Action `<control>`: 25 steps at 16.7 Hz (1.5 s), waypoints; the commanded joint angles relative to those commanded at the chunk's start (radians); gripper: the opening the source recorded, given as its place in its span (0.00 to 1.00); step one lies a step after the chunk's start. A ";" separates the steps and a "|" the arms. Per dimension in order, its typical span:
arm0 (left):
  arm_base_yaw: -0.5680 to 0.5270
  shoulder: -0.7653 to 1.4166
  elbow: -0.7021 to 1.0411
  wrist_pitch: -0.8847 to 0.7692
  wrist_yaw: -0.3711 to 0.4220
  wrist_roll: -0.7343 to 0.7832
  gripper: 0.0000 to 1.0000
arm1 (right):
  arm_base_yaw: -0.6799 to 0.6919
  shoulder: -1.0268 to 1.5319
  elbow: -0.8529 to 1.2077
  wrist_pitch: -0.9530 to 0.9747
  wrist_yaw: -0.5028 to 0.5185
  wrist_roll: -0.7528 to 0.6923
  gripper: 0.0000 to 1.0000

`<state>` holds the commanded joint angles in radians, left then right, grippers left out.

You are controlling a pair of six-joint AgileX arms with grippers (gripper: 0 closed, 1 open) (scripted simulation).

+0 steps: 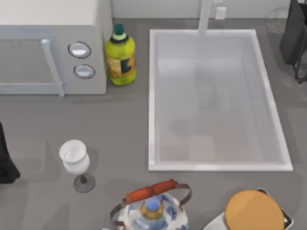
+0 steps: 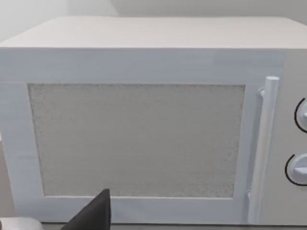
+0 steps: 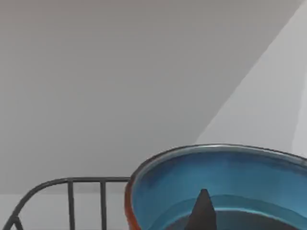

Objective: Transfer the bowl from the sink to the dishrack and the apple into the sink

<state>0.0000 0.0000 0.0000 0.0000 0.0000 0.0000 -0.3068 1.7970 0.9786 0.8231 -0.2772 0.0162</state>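
The sink [image 1: 216,165] sits on the right half of the grey worktop [image 1: 115,124]. It is a big white box with a raised rim, and its white tap post [image 1: 205,17] stands at the far edge. No bowl or apple can be seen inside the sink from the top view.

The bowl [image 3: 230,177] shows up close in the right wrist view. It is shiny blue inside with a thin red-brown rim. A dark wire rack [image 3: 72,196] stands just beside it, with a plain wall behind. One dark fingertip [image 3: 202,211] of the right end effector pokes up in front of the bowl's inside. I cannot tell if this end effector is grasping the bowl or has let go. From above, the rack is a dark shape at the far right corner.

The left arm [image 1: 7,158] is a dark shape at the left edge of the worktop. In its wrist view one dark fingertip [image 2: 93,213] points at a white microwave [image 2: 144,120]. I cannot tell if that end effector is released or clenched.

A yellow-green bottle [image 1: 120,57] stands between the microwave and the sink. A white glass [image 1: 76,163] stands near the left. A blue and white kettle [image 1: 152,208] and an orange disc [image 1: 254,211] sit at the near edge.
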 joint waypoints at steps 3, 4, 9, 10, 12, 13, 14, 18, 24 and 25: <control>0.000 0.000 0.000 0.000 0.000 0.000 1.00 | 0.000 0.000 0.000 0.000 0.000 0.000 0.90; 0.000 0.000 0.000 0.000 0.000 0.000 1.00 | 0.000 0.000 0.000 0.000 0.000 0.000 0.98; 0.000 0.000 0.000 0.000 0.000 0.000 1.00 | 0.000 0.000 0.000 0.000 0.000 0.000 1.00; 0.000 0.000 0.000 0.000 0.000 0.000 1.00 | 0.000 0.000 0.000 0.000 0.000 0.000 1.00; 0.000 0.000 0.000 0.000 0.000 0.000 1.00 | 0.000 0.000 0.000 0.000 0.000 0.000 1.00; 0.000 0.000 0.000 0.000 0.000 0.000 1.00 | -0.002 0.000 0.000 0.000 0.000 0.000 1.00; 0.000 0.000 0.000 0.000 0.000 0.000 1.00 | -0.002 0.000 0.000 0.000 0.000 0.000 1.00; 0.000 0.000 0.000 0.000 0.000 0.000 1.00 | 0.006 -0.045 -0.025 -0.022 0.008 0.000 1.00; 0.000 0.000 0.000 0.000 0.000 0.000 1.00 | 0.037 -0.215 -0.118 -0.099 0.032 -0.006 1.00; 0.000 0.000 0.000 0.000 0.000 0.000 1.00 | 0.042 -0.245 -0.134 -0.114 0.036 -0.006 1.00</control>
<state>0.0000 0.0000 0.0000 0.0000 0.0000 0.0000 -0.2648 1.5521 0.8441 0.7096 -0.2411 0.0099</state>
